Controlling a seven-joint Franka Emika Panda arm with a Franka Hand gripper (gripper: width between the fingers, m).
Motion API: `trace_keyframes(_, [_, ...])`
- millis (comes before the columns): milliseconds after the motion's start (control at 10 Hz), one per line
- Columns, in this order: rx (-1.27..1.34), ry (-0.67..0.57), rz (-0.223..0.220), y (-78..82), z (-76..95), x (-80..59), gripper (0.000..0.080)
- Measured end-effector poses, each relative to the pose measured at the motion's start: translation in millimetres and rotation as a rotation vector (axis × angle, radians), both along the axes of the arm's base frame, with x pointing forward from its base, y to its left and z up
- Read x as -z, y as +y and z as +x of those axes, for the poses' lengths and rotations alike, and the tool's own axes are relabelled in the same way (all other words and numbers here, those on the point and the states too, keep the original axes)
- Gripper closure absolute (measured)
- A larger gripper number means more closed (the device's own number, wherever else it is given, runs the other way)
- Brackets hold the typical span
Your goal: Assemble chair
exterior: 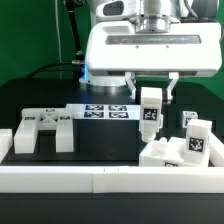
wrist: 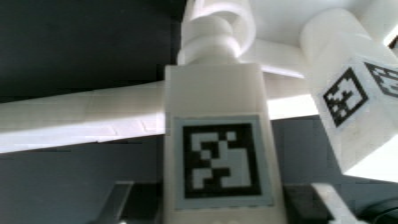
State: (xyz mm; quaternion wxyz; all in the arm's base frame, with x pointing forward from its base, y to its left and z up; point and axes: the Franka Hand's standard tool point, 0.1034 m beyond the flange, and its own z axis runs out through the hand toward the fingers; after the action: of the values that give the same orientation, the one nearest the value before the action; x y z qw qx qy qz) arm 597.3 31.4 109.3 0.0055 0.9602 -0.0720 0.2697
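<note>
My gripper (exterior: 151,98) (wrist: 222,205) hangs over the exterior view's right side, shut on a white leg block (exterior: 150,118) (wrist: 217,100) of the chair. The block carries a black-and-white tag and stands upright between the fingers (wrist: 128,200). Its ribbed tip (wrist: 217,40) points down at a chunky white chair part (exterior: 163,157) (wrist: 89,115) just beneath it. I cannot tell if the tip touches that part. A second tagged white block (exterior: 197,142) (wrist: 356,90) stands close beside it, toward the exterior view's right.
A notched white frame (exterior: 40,130) lies at the exterior view's left. The marker board (exterior: 105,112) lies flat behind the middle. A long low white border rail (exterior: 100,182) runs along the front edge, with another rail (exterior: 6,142) at the left.
</note>
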Motion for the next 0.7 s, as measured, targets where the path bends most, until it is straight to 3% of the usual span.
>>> trace_keyframes(200, [-0.005, -0.007, -0.001, 2.7, 2.8, 0.2, 0.0509])
trace_keyframes(400, [-0.015, -0.107, -0.020, 5.8, 6.2, -5.1, 0.0509])
trace_keyframes(600, [-0.019, -0.046, -0.020, 8.9, -4.3, 14.9, 0.0509])
trace_keyframes(700, [-0.026, -0.049, -0.024, 8.7, -2.9, 12.8, 0.0509])
